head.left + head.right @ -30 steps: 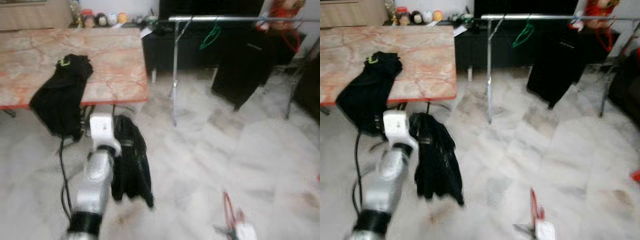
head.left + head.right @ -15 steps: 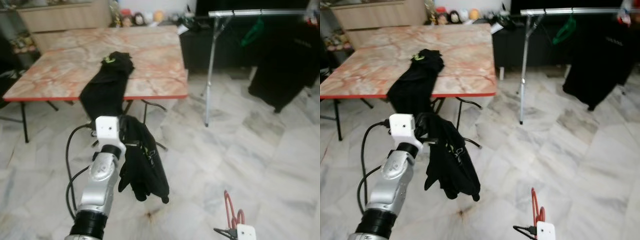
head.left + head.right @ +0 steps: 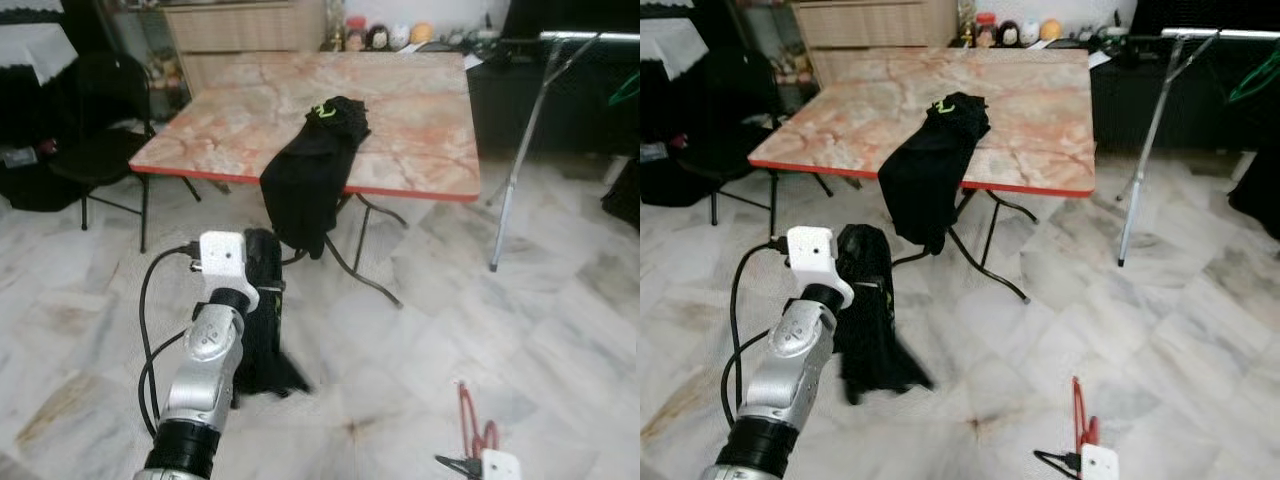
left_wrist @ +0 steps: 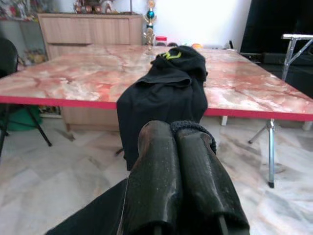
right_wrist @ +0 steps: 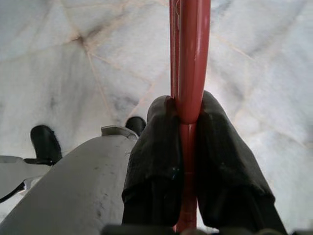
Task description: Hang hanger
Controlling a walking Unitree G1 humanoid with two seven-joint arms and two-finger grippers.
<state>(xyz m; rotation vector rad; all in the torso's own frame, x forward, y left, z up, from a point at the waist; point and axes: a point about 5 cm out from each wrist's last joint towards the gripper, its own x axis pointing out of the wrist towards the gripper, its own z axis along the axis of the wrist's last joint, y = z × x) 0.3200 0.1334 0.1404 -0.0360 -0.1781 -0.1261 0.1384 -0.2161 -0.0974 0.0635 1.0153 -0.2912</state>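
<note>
Right wrist view: my right gripper (image 5: pixel 188 122) is clamped on the hanger.
Hanger (image 5: pixel 190 54): red, thin, running up frame centre between my fingers (image 5: pixel 156 147).
Left gripper (image 4: pixel 181 147): pinching a black garment (image 3: pixel 262 330), lower left.

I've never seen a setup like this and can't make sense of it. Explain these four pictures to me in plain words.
This is a wheeled robot with two silver arms. Two pictures come from cameras on its head, looking down and ahead; the other two come from cameras on its wrists, looking along the black fingers.

The left gripper is shut on a black garment that hangs down toward the marble floor. The right gripper is shut on a red hanger.

Ahead stands a pinkish marble-patterned table with another black garment draped over its edge. To the robot's right is a metal clothes rack; to its left, a dark chair.
</note>
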